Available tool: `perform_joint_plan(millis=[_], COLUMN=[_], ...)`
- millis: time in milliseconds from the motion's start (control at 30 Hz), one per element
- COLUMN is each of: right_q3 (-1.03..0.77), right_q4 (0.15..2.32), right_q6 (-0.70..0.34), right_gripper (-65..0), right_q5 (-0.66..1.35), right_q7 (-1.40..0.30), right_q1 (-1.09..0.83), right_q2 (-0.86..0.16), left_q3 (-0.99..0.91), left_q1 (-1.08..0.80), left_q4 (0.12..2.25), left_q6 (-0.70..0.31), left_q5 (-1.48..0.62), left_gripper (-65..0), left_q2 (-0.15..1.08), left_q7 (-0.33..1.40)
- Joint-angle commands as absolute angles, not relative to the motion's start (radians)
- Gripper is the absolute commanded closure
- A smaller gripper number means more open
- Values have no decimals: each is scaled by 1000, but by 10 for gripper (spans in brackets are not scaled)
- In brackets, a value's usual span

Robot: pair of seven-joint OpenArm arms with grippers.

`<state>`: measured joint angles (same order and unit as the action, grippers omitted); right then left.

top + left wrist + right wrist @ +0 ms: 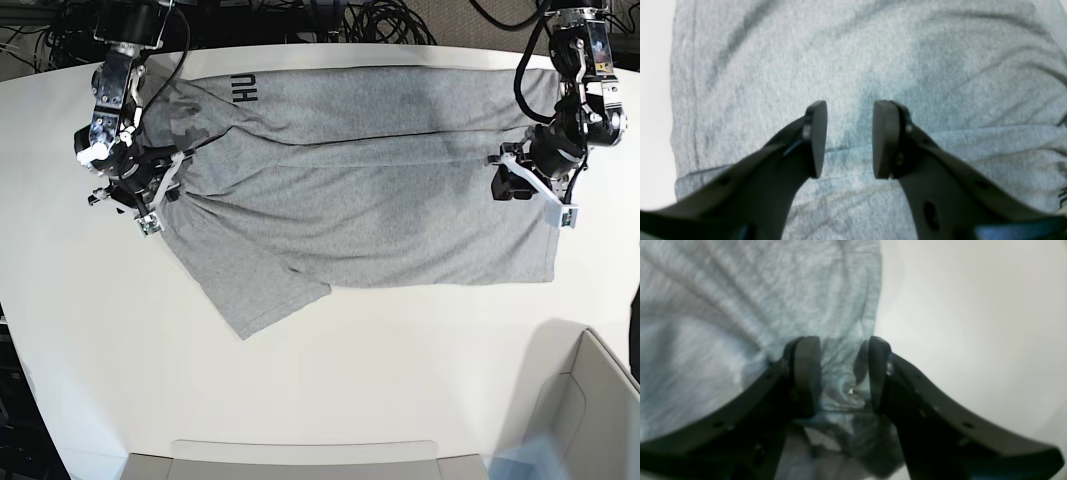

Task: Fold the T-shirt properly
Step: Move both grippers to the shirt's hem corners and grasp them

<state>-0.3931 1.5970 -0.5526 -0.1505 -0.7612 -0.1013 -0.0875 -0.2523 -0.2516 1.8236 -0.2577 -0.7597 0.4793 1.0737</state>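
The heather-grey T-shirt (350, 200) lies spread across the white table, its far part folded over toward me, with black lettering (247, 92) showing at the far left. One sleeve (265, 290) sticks out at the near left. My right gripper (844, 373) is at the shirt's left edge (150, 195), part open over a bunched fold of the cloth (840, 280), and wrinkles run out from it. My left gripper (849, 140) hovers over the shirt's right end (530, 188) with its jaws apart, holding nothing. A fold edge (990, 133) runs under its fingers.
The white table (400, 360) extends toward me and to both sides of the shirt. A grey bin (590, 400) stands at the near right corner and a low grey tray edge (300, 455) lies along the front. Black cables (380, 20) lie behind the table.
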Motion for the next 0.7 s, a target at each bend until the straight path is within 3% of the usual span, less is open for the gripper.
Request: perform_joint_plan(millis=[0,167,367,567,667], right_q3=[-394,-395,-387,-329,-331], right_q4=[1638,1679,1618,1257,1013], right_q6=[-553,-553,-553,-555,-555], right_gripper=[-240,-240,-243,-306,-317], right_q5=[-140,-140,-143,-140,-140], right_q7=[-737,-733,-739,-826,-730], right_q1=[-93,-39,179,501,621], right_q2=[-94,-76,-74,-127,-136], left_q3=[-259,-259,-259,-259,-259], left_q1=[-243,-243,-243,-248,-249], left_q4=[1840,1840,1840,1840,1840], left_q6=[-259,-259,-259,-259,-259], left_q5=[-769,-769,-769,-769,-769], left_gripper=[-236,-236,-236,-236,-236], left_q2=[492,492,492,492,492], left_q7=[1056,1056,1056,1056,1056])
